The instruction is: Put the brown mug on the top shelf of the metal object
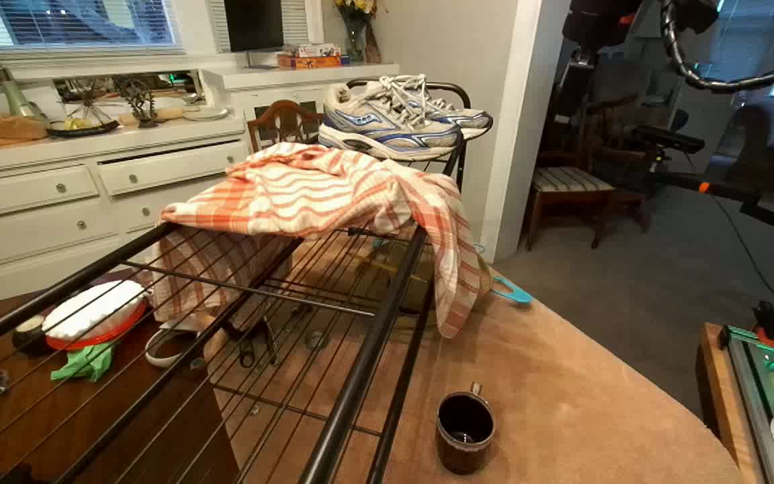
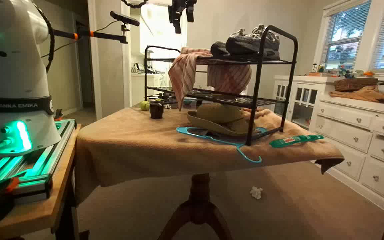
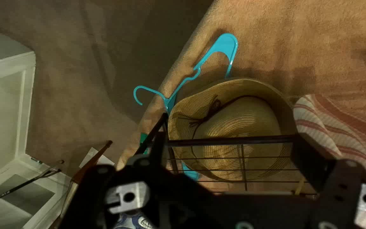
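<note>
The brown mug (image 1: 465, 433) stands upright on the cloth-covered table beside the metal rack; it also shows in an exterior view (image 2: 156, 110). Its handle points away in the former view. In the wrist view only a dark bit at the right edge shows, and I cannot tell whether it is the mug. The dark wire metal rack (image 1: 365, 356) has tiered shelves and also shows in an exterior view (image 2: 256, 91) and the wrist view (image 3: 233, 140). My gripper (image 3: 233, 149) is open and empty, high above the rack; in an exterior view it (image 2: 180, 20) hangs at the top.
A red-striped cloth (image 1: 333, 191) drapes over the rack's top shelf, with sneakers (image 1: 390, 128) at its far end. Under the rack lie a straw hat (image 2: 218, 115) and a blue hanger (image 2: 208, 135). A green packet (image 2: 295, 140) lies near the table edge.
</note>
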